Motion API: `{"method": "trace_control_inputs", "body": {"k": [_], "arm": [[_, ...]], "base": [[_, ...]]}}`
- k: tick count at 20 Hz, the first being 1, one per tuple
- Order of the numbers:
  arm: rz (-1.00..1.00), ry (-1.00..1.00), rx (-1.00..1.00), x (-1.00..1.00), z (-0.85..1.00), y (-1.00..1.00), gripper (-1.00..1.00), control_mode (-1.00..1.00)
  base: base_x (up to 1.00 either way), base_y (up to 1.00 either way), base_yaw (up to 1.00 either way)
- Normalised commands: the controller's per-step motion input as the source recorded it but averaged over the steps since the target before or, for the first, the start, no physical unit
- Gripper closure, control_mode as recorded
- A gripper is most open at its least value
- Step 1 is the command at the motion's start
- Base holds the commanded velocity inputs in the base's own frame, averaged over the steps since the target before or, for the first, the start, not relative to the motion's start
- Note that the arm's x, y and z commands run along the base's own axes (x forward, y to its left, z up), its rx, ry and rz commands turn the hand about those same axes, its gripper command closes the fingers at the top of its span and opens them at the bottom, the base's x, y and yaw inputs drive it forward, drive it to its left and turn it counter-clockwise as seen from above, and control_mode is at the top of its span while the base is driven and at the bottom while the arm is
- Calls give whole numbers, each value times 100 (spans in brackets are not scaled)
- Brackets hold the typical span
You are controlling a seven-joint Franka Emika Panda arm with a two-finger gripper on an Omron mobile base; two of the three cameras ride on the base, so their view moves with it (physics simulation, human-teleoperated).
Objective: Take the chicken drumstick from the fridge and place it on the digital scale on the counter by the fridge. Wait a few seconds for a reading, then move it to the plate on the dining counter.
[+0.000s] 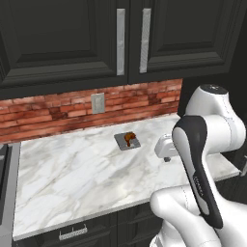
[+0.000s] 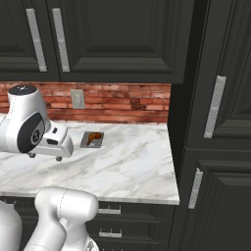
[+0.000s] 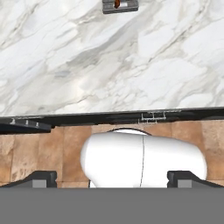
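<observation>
The reddish-brown chicken drumstick lies on the dark-grey digital scale, which sits on the white marble counter near the brick backsplash. My gripper hovers over the counter, apart from the scale and nearer the front edge, open and holding nothing. In the hand view the scale with the drumstick sits at the top edge, and the gripper has its tips spread wide. The fridge, the plate and the dining counter are out of view.
Black upper cabinets hang over the counter. A wall socket is set in the brick. A tall black cabinet front with long handles bounds the counter's right end. Black drawers and wooden floor lie below the front edge.
</observation>
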Motion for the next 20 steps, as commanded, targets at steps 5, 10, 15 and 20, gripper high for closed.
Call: {"method": "trace_control_inputs", "body": {"k": [5, 10, 15, 20], "arm": [[0, -5, 0, 0, -24, 0, -100, -100], [0, -6, 0, 0, -23, 0, -100, -100], [0, -1, 0, 0, -3, 0, -100, -100], [0, 0, 0, 0, 3, 0, -100, -100]], "base": [[0, 0, 0], [0, 0, 0], [0, 0, 0], [0, 0, 0]]}}
